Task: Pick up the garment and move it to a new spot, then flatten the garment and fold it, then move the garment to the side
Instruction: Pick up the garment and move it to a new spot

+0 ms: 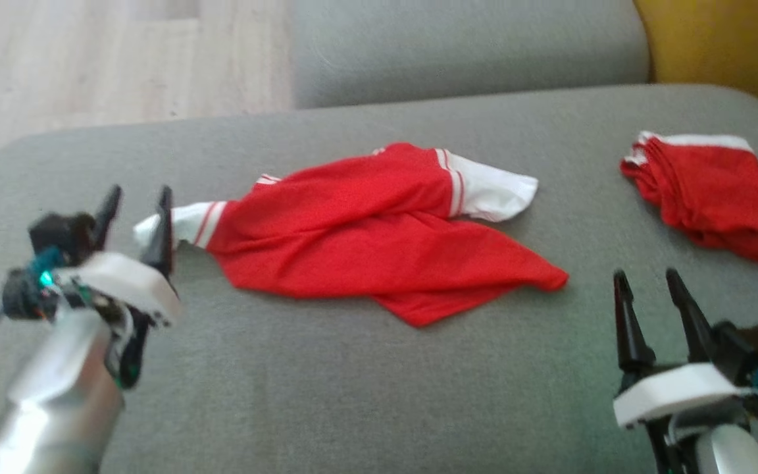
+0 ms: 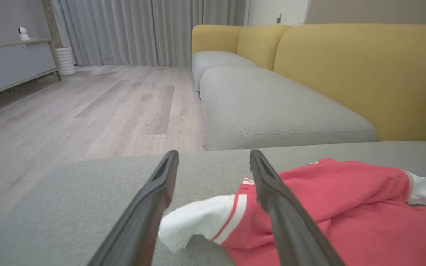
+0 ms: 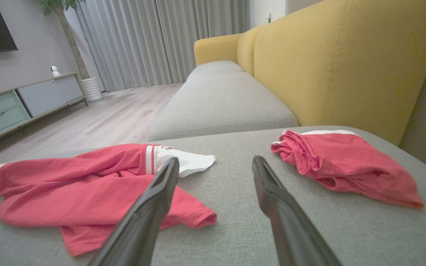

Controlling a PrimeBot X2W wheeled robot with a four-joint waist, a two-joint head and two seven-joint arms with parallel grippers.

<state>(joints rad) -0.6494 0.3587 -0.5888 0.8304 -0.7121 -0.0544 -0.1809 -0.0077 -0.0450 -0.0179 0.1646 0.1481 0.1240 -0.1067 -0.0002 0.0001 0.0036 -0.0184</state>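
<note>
Position of the garment (image 1: 366, 224): the red shirt with white, red-striped sleeves lies crumpled on the grey seat cushion (image 1: 353, 395), directly to the right of the left gripper (image 1: 139, 207) and ahead and to the left of the right gripper (image 1: 646, 289). Left gripper state: both dark fingers stand wide apart and grip nothing. The near white sleeve (image 2: 194, 221) lies on the cushion in the gap between them (in the left wrist view its cuff sits low between the two fingers, and the right-hand finger crosses in front of the red shoulder part). Whether that finger touches the cloth cannot be told. Right gripper state: fingers spread wide, nothing between them, poised over bare cushion. The pointed hem corner of the garment lies near its left finger, and the far white sleeve (image 1: 494, 191) lies further ahead on the same side. A second red garment (image 1: 714, 197), bunched in loose folds with a white edge, lies ahead and to the right of the right gripper, well apart from the first. A yellow backrest (image 3: 346, 66) rises behind it. Wood floor (image 2: 87, 111) lies beyond the left gripper.
</note>
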